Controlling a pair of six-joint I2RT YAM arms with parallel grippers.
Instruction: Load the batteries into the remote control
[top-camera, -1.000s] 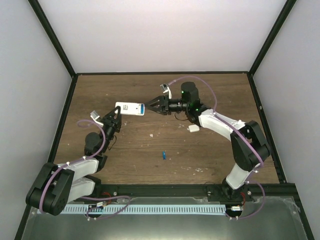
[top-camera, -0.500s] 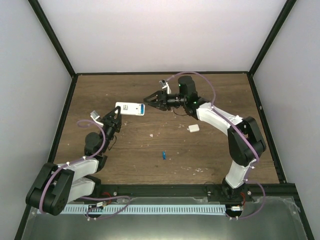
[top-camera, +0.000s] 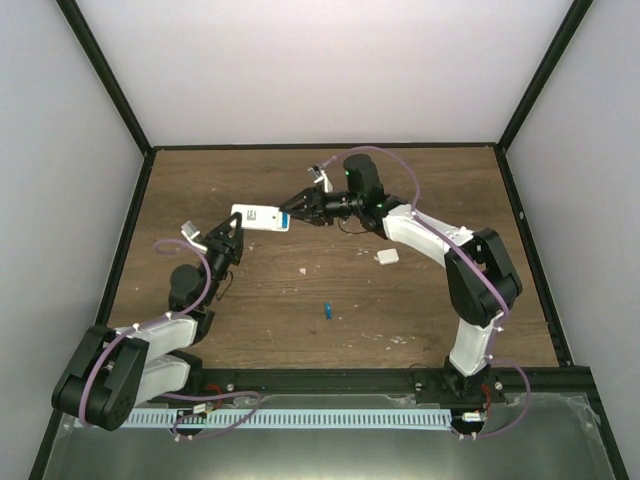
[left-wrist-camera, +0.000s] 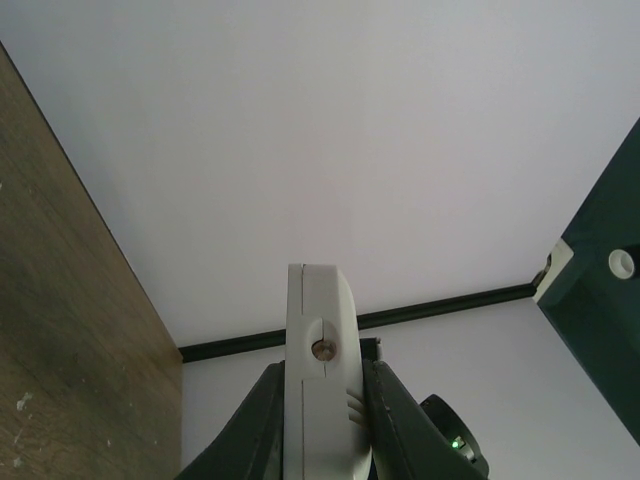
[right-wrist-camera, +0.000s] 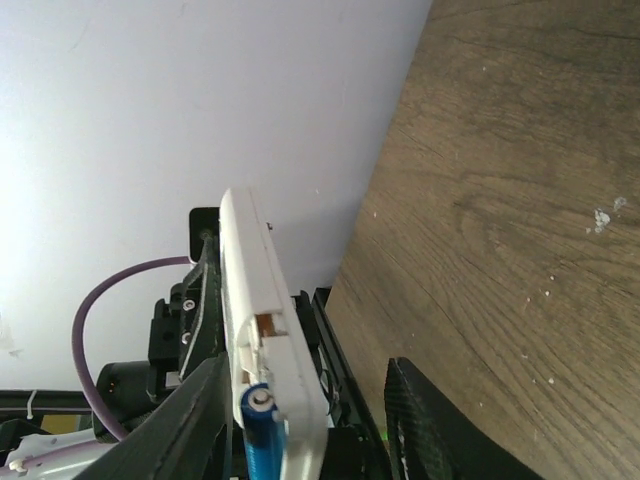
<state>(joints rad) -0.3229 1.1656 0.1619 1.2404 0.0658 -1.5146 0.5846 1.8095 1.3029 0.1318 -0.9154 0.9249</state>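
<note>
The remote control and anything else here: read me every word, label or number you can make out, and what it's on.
No text can be read.
The remote control, gripped by the left hand: only tiny marks on its face in the top view, too small to read; no print on its edge in the wrist views.
The battery at its end and the loose battery: no label visible.

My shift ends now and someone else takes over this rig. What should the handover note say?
The left gripper is shut on the remote control, held up off the table.
The right gripper has its jaws apart, straddling the remote's other end.
Done: one blue battery sits at that end; I cannot tell if it is fully seated.
Left: the second battery lies loose mid-table and needs fetching and loading.
A small white piece lies nearby, possibly the cover.
</note>
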